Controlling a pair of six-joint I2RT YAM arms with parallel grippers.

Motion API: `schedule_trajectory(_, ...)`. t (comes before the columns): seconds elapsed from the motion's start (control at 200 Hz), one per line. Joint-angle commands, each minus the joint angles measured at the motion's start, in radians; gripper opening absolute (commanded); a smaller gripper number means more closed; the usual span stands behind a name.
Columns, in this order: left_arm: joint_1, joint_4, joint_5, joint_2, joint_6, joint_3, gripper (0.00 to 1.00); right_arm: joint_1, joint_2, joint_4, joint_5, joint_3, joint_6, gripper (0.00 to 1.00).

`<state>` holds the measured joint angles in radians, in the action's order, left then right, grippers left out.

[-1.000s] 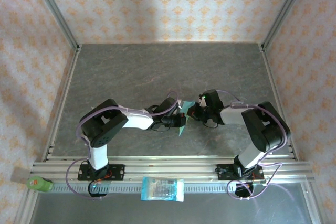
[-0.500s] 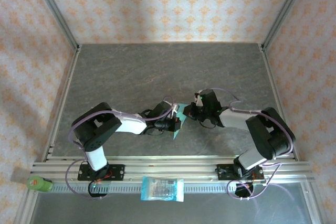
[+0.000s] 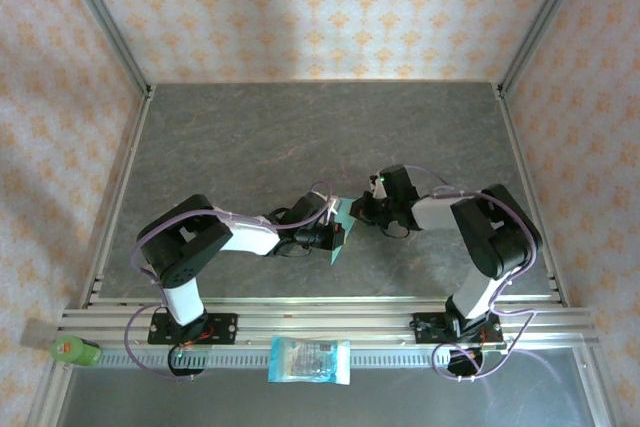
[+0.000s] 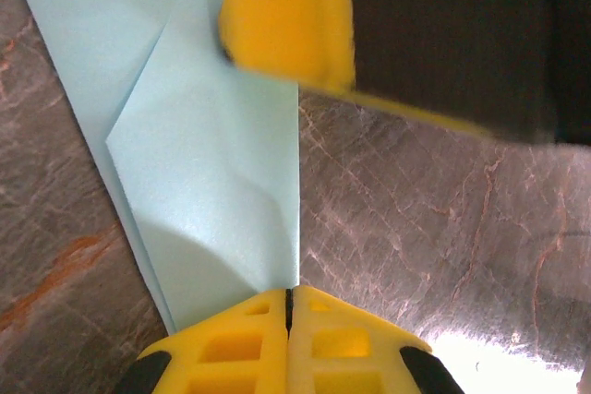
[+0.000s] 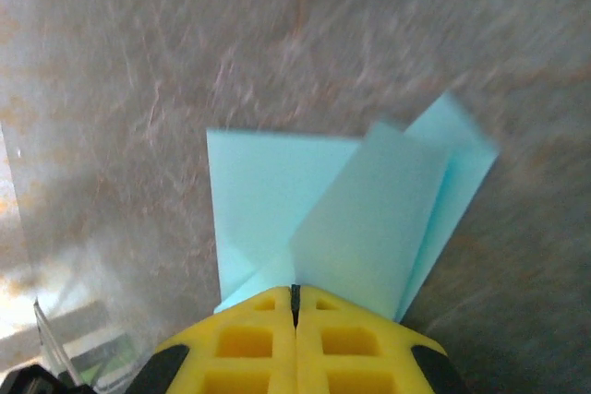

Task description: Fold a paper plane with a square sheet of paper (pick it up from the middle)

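Square sheet of paper [image 4: 217, 191], part-folded, clamped in left gripper [image 4: 288, 302] and pressed by shut right gripper [image 5: 295, 294], over grey table [image 3: 250, 137].

Square sheet of paper [image 4: 212, 182] is seen light teal-blue. Yellow is shown on left gripper [image 4: 288, 306] & right gripper [image 5: 295, 297]. Table [image 3: 250, 137], mid-frame: dark grey w/ pale veins. Walls [image 3: 330, 7], upper frame: peach w/ orange diamond motif. Packet [image 3: 310, 360], bottom centre: blue & white

The grey, stone-veined tabletop [image 3: 300, 137] carries the folded light teal sheet of paper [image 4: 212, 182] near its middle. Past the near rail [image 3: 320, 319], a blue-and-white packet [image 3: 310, 360] lies flat, with a green object [image 3: 75, 350] at the near-left corner.
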<state>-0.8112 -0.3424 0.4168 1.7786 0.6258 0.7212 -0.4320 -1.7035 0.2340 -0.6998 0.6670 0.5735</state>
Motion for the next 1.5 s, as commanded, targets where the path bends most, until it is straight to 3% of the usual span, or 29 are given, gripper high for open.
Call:
schedule_trajectory(0.0, 0.005, 0.230, -0.046, 0.089, -0.033, -0.054, 0.00, 0.053, -0.034, -0.015, 0.066, 0.033, -0.041, 0.00)
schedule_trajectory(0.706, 0.006, 0.218, -0.032, 0.088, -0.041, -0.069, 0.00, 0.189, -0.130, -0.056, 0.057, 0.148, -0.075, 0.00)
schedule_trajectory(0.991, 0.005, 0.223, -0.025, 0.069, -0.046, -0.071, 0.00, 0.201, 0.005, -0.059, 0.044, 0.141, -0.082, 0.01)
schedule_trajectory(1.206, 0.005, 0.232, -0.028, 0.053, -0.048, -0.057, 0.00, 0.144, 0.039, 0.008, -0.109, 0.073, -0.056, 0.03)
schedule_trajectory(1.346, 0.006, 0.244, -0.025, 0.042, -0.038, -0.039, 0.00, 0.066, 0.004, -0.002, -0.095, 0.050, -0.064, 0.02)
schedule_trajectory(1.496, 0.006, 0.258, -0.024, 0.018, -0.034, -0.015, 0.00, 0.056, -0.024, 0.014, -0.052, 0.002, -0.049, 0.00)
